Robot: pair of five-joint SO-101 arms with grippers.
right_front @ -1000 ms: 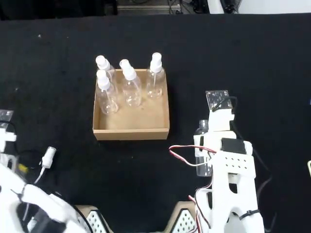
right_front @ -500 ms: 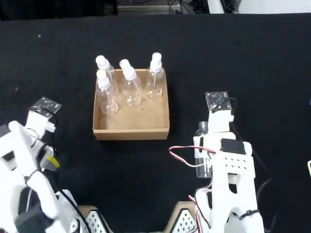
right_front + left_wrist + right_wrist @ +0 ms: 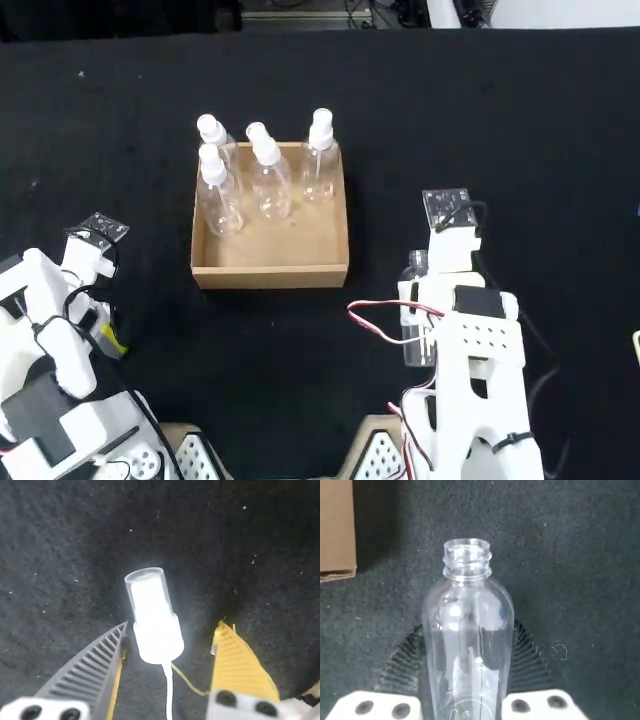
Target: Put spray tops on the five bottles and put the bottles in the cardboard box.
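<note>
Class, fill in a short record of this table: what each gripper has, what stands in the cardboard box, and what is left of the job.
Left gripper: open, fingers either side of the loose white plastic spray top on the black table, not gripping it
Right gripper: shut on the clear plastic bottle with a bare neck
Brown cardboard box: four clear bottles with white spray tops, standing along its far side
Left to do: one bottle to cap and box
</note>
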